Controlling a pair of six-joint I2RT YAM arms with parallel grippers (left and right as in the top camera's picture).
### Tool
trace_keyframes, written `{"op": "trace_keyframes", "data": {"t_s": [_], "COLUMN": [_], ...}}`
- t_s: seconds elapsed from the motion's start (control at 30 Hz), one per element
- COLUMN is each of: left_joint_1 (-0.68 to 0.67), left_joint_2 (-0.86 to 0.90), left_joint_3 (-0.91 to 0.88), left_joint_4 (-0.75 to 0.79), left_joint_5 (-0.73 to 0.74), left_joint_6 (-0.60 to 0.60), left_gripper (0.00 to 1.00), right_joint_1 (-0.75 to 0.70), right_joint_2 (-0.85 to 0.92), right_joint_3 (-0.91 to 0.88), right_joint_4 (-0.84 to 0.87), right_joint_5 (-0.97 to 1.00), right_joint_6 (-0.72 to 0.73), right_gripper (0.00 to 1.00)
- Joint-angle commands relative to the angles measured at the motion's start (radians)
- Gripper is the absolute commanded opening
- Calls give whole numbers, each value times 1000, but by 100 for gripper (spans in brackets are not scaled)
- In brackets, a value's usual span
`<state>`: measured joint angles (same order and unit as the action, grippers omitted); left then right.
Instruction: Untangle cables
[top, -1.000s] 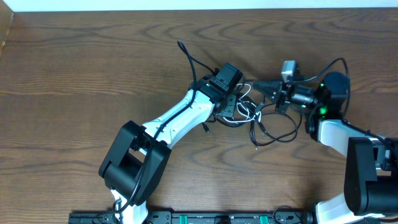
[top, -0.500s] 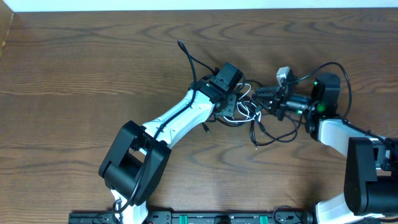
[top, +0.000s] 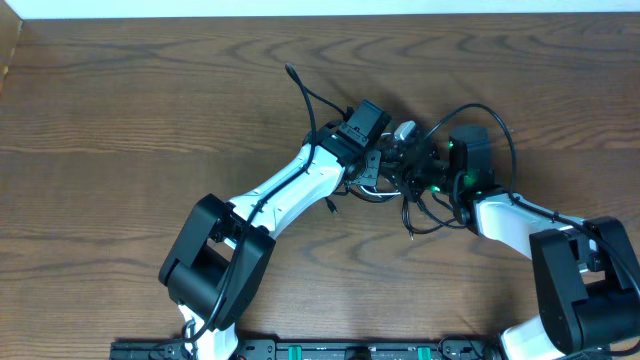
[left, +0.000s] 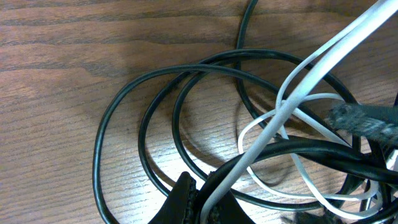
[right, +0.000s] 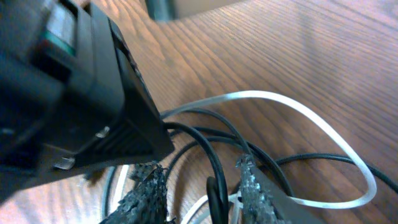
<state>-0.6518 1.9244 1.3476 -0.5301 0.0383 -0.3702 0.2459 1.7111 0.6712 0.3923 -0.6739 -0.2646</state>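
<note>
Knots may tighten if the right tool (right: 198, 177), fingers apart astride black cord (left: 124, 106) and white cord (right: 298, 109), grabs both while the left tool (left: 202, 199) clamps the white cord.

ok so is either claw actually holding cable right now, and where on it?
Left claw looks to pinch the white cord mid-length, with a black cord strand beside it. Right claw is open, straddling black cord, holding nothing.

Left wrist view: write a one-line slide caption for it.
Black cord loops on the wooden table, a taut white cord crossing them toward the left gripper.
</note>
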Motion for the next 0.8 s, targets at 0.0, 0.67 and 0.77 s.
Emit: {"op": "trace_keyframes", "data": {"t_s": [0.0,0.67,0.77], "left_joint_1": [4,4,4], "left_joint_2": [17,17,17], "left_joint_3": [-6,-7,-7], "left_joint_4": [1,-6,-6], "left_joint_5": [-20,-20,-20], "left_joint_6": [-10,-10,-10], "left_gripper": [8,8,8], "right_joint_1": [5,-149,-211], "right_joint_2": [2,2,2], "right_joint_3": [-1,-1,-1], "right_joint_4": [-17,203,290], "right_joint_5": [66,-459,-608], "right_joint_6": [-35,75,147], "right_gripper": [20,1,1]}}
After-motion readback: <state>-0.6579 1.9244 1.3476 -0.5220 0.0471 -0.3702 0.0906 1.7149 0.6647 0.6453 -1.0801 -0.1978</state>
